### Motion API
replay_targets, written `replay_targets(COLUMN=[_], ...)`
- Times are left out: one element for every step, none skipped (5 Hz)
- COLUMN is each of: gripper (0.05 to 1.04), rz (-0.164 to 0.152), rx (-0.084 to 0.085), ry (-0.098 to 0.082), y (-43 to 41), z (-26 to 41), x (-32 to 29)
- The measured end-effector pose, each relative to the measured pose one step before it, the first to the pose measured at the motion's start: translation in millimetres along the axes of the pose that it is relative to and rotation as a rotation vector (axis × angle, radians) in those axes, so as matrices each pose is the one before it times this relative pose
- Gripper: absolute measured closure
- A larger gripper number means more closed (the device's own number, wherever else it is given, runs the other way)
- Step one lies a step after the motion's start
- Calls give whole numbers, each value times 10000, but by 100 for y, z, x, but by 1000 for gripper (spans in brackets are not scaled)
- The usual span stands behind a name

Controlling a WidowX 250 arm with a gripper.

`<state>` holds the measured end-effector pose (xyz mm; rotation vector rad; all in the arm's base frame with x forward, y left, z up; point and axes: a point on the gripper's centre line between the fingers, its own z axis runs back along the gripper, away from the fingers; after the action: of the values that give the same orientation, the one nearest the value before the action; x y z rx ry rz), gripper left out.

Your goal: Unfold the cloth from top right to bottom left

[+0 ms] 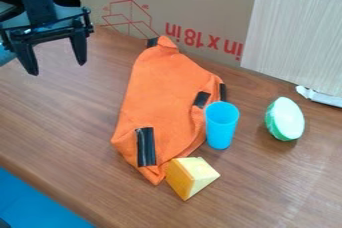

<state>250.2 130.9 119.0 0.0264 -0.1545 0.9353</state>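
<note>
My gripper (56,67) hangs at the upper left, above the table and left of the cloth, its two fingers spread apart with nothing between them. The orange cloth (160,97) lies folded and wrinkled in the middle of the table, longer from top to bottom than across. Black strips show on it at the top tip, at the right edge and near the lower left. Its narrow top end lies close to the cardboard, and its lower end comes to a point beside the yellow wedge.
A blue cup (221,126) stands upright at the cloth's right edge. The yellow wedge (190,176) sits by its lower corner. Farther right is a green and white rounded object (285,119). Cardboard (194,7) and a pale panel (294,32) border the table's back.
</note>
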Motion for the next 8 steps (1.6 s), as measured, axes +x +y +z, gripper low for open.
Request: replay_targets(gripper=[83, 83, 83, 83, 83, 83, 83, 83], rz=[39, -255, -140, -251, -345, -239, -43, -164], rx=[130, 55, 141, -43, -177, -41, -307, -405], ry=[260, 0, 75, -119, -645, -332, 115, 222], y=[44, -1403, -1510, -2179, -3164, -2237, -2227, -1835], z=[-783, -558, -1103, -686, -436, 65, -390, -288], x=[-227, -518, -597, -386, -579, 235, 345, 242])
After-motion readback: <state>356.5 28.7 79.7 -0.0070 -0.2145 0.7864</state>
